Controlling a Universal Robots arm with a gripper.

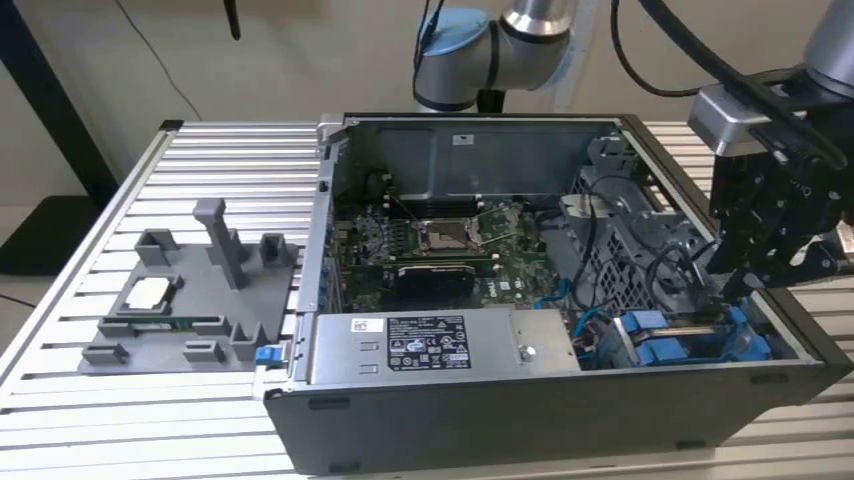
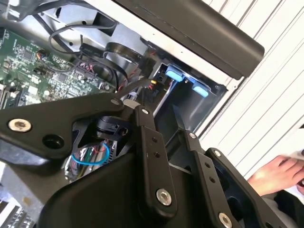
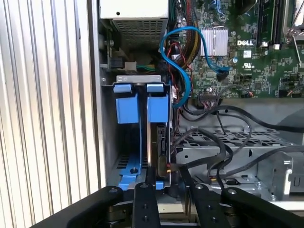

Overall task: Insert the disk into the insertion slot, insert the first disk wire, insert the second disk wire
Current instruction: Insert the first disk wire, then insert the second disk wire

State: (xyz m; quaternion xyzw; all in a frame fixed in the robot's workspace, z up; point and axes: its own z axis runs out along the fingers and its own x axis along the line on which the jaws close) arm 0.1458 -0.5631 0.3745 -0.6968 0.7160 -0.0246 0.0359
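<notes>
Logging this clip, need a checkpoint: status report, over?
End effector poised at the insertion slot. Disk looks seated edge-on inside. Black cables crowd alongside.

The table [image 1: 200, 150] is ribbed pale metal with a satin sheen. At nine o'clock from the case [image 1: 467, 150] in the exterior view, a fixture tray [image 1: 200, 300] looks like matt grey plastic. The case's inner walls are dull grey sheet metal, and its outer skin at six o'clock is matt dark grey. The power-supply box [image 1: 534, 345] is smooth grey metal with a white paper sticker [image 1: 427, 340]. The insertion slot [image 3: 140, 80] is bare grey metal with smooth bright blue plastic pieces. The gripper [image 3: 166, 175] has matt black links and shiny metal screws.
</notes>
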